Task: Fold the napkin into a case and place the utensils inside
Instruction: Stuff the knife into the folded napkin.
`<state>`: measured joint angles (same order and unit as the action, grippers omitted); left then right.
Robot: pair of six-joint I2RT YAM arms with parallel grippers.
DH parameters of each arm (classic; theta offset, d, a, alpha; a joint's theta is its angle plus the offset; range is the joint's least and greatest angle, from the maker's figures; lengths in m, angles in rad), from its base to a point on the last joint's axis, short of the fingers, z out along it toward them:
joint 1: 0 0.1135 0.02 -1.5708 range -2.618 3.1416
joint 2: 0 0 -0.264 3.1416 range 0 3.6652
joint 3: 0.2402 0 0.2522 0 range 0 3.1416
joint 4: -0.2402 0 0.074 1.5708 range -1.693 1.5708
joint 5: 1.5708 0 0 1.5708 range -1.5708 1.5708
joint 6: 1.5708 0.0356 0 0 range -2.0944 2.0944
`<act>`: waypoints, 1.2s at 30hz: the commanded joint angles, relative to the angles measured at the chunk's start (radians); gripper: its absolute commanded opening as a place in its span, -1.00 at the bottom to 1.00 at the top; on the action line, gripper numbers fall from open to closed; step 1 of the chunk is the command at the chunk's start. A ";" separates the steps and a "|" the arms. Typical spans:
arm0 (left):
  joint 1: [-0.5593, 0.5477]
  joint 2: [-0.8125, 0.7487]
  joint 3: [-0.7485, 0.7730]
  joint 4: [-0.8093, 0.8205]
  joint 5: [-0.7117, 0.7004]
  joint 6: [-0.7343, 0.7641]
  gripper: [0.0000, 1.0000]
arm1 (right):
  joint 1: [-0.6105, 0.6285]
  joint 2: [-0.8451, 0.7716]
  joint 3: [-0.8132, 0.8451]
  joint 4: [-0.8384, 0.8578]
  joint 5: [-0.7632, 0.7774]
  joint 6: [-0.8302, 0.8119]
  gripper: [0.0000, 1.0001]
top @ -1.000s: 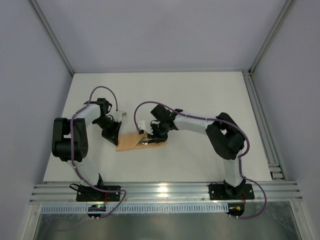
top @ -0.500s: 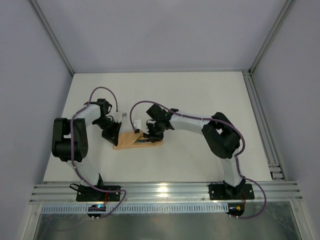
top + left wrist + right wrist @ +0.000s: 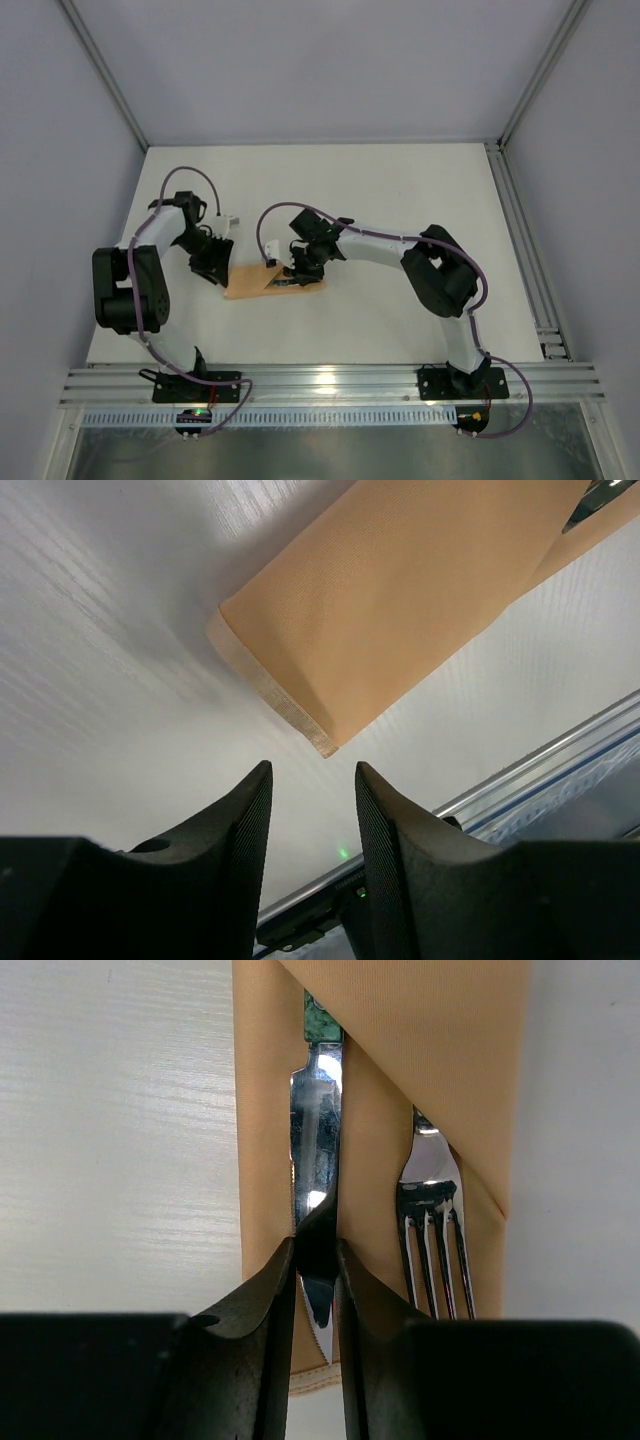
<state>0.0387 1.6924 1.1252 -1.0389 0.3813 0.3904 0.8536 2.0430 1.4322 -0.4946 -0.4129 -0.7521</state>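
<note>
Case [image 3: 420, 1020]: narrow flat rectangle of peach-orange cloth, lying flat on the white table [image 3: 400, 200]. From overhead the case [image 3: 250, 283] sits between my two grippers. A diagonal flap crosses it and makes a pocket.

Knife [image 3: 318, 1110]: silver blade runs along the case's left side as my right wrist camera sees it. A sliver of dark green handle shows just where it slips under the flap. The tip end points out of the pocket, toward the camera.

Fork [image 3: 432, 1200]: on the case's right side, beside the knife and roughly parallel to it, the two apart. Tines point out of the pocket. The neck goes under the flap and the handle is hidden.

Right gripper [image 3: 318, 1255]: over the case's open end, fingers pressed onto the knife blade from either side, near its serrated tip.

Left gripper [image 3: 312, 780]: at the case's opposite end, fingers spread, nothing between them. The case's near corner lies just beyond the fingertips, not touching. The layered fold edge of the cloth shows at that end.

Metal rail [image 3: 330, 380]: runs along the table's near edge, well apart from the case.
</note>
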 commanded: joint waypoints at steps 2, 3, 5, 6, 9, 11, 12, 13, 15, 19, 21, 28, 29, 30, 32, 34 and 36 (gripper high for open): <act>0.001 -0.007 -0.001 -0.078 0.016 0.027 -0.17 | 0.009 0.017 0.046 0.010 -0.027 0.017 -0.54; 0.001 0.006 -0.010 -0.073 0.016 0.027 -0.17 | 0.009 0.017 0.051 0.010 -0.032 0.017 -0.54; 0.001 0.018 -0.033 -0.053 0.014 0.025 -0.18 | 0.010 0.026 0.066 0.008 -0.035 0.017 -0.54; 0.001 0.026 -0.034 -0.046 0.014 0.016 -0.20 | 0.013 0.031 0.071 0.005 -0.038 0.016 -0.54; 0.001 0.047 -0.035 -0.010 0.010 0.001 -0.41 | 0.027 0.048 0.085 -0.004 -0.023 0.008 -0.54; 0.000 0.049 -0.035 0.026 0.002 -0.015 -0.59 | 0.033 0.055 0.097 -0.010 -0.020 0.003 -0.54; 0.000 0.049 -0.036 0.037 -0.002 -0.015 -0.63 | 0.033 0.057 0.097 -0.010 -0.023 0.003 -0.54; -0.003 0.052 -0.036 0.045 -0.004 -0.019 -0.69 | 0.038 0.059 0.103 -0.010 -0.026 0.003 -0.55; -0.008 0.059 -0.038 0.057 -0.001 -0.016 -0.77 | 0.041 0.062 0.111 -0.009 -0.026 0.007 -0.54; -0.016 0.062 -0.045 0.071 0.002 -0.015 -1.00 | 0.047 0.078 0.158 -0.009 -0.041 0.013 -0.53; -0.017 0.052 -0.047 0.076 -0.001 -0.013 -1.00 | 0.053 0.097 0.177 -0.012 -0.044 0.011 -0.53; -0.016 0.035 -0.048 0.074 -0.005 0.001 -1.00 | 0.055 0.144 0.229 -0.007 -0.050 0.020 -0.46; -0.017 0.033 -0.048 0.074 -0.002 0.001 -1.00 | 0.056 0.148 0.235 -0.009 -0.052 0.022 -0.46; -0.017 0.035 -0.050 0.076 -0.002 0.001 -1.00 | 0.059 0.152 0.240 -0.009 -0.050 0.023 -0.46; -0.017 0.033 -0.048 0.077 -0.001 0.001 -1.00 | 0.061 0.152 0.244 0.007 -0.053 0.023 -0.46; -0.016 0.035 -0.048 0.079 -0.002 0.001 -1.00 | 0.065 0.152 0.246 0.020 -0.046 0.016 -0.46; -0.017 0.033 -0.048 0.077 -0.005 0.001 -1.00 | 0.067 0.157 0.250 0.025 -0.041 0.013 -0.46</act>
<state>0.0273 1.7535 1.0813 -0.9905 0.3473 0.3786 0.8974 2.1826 1.6405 -0.5236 -0.4320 -0.7418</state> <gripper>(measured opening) 0.005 0.271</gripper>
